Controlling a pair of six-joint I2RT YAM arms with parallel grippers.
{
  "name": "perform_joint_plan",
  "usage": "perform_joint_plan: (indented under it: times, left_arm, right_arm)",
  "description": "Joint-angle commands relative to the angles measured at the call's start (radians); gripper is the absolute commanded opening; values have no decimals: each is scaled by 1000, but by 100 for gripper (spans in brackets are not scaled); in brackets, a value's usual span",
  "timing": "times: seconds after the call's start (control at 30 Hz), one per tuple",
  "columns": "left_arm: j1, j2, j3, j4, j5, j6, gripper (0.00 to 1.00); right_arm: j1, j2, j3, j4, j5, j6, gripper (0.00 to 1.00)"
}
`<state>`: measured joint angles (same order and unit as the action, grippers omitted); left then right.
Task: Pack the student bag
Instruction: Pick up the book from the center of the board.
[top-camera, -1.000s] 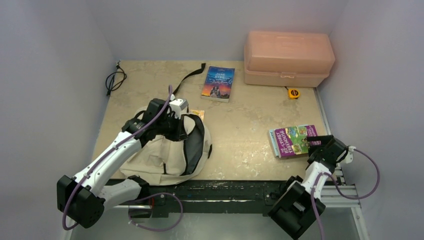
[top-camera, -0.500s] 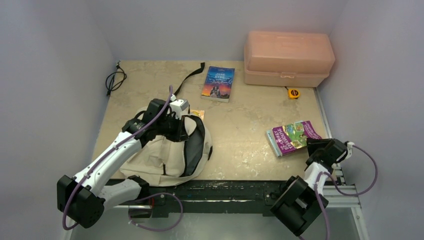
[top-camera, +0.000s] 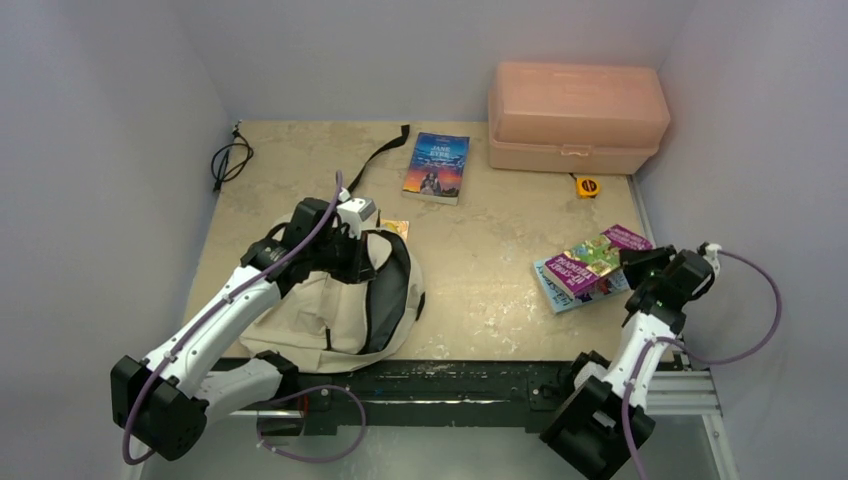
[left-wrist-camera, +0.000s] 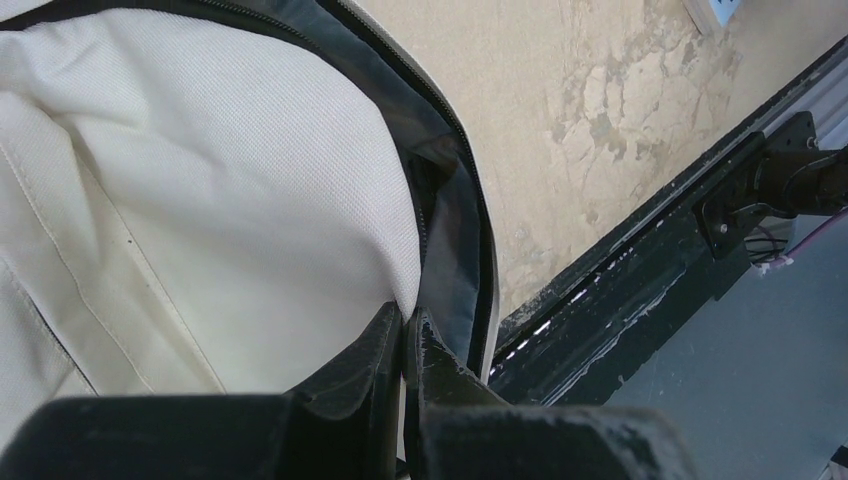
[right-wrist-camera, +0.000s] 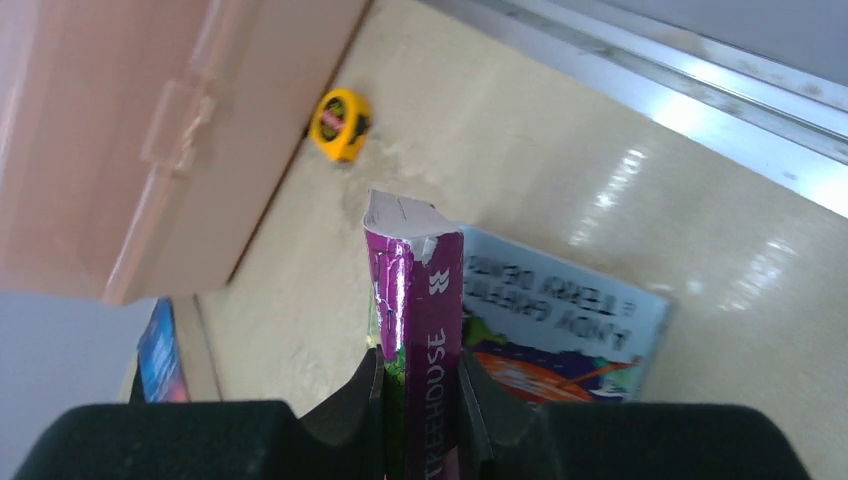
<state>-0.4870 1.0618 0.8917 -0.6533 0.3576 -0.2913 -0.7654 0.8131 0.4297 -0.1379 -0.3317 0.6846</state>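
White letters reading "TREEHOUSE" run down the spine of the purple paperback book (right-wrist-camera: 432, 330). The right claw (right-wrist-camera: 420, 372) pinches that spine from both sides and holds the book tilted up at the right of the overhead frame. Under it a light-blue-covered book (right-wrist-camera: 560, 310) lies flat; only the wrist view shows its upside-down lettering. The blue paperback (top-camera: 437, 165) at upper centre reads "JANE EYRE". The left arm bends over the soft cream fabric student bag (top-camera: 320, 310), lower left on the beige counter (top-camera: 480, 240). The left claw (left-wrist-camera: 403, 335) is closed on the bag's cream opening edge, beside the black zipper.
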Motion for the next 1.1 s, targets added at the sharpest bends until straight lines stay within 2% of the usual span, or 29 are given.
perform_joint_plan:
  times: [0.0,0.1,0.23,0.43,0.5,0.67,0.83,0.97,1.07]
  left_arm:
    - [-9,-38,8,17,-29,21,0]
    - [-9,-41,12,9,-69,26,0]
    - [-7,-58,18,-11,-136,35,0]
    - [-6,-91,17,-17,-210,40,0]
    - [-5,-89,16,-20,-213,42,0]
    - [-5,-84,17,-23,-212,43,0]
    - [-5,-82,13,-21,-202,41,0]
    - [-5,-80,12,-20,-194,40,0]
    - [-5,-80,13,-18,-192,40,0]
  right_arm:
    - [203,16,213,-41,-40,-73,0]
    - [403,28,283,-69,-9,-100,0]
    - [547,79,359,-141,-68,-137,0]
    - [739,343,533,-397,-218,-335,0]
    - [835,415,574,-430,-225,-377,0]
    - [893,612,638,-361,-414,-396,0]
    - [973,874,755,-323,-487,-419,0]
    - [990,1003,746,-121,-571,-374,0]
    - [990,1102,748,-63,-589,-389,0]
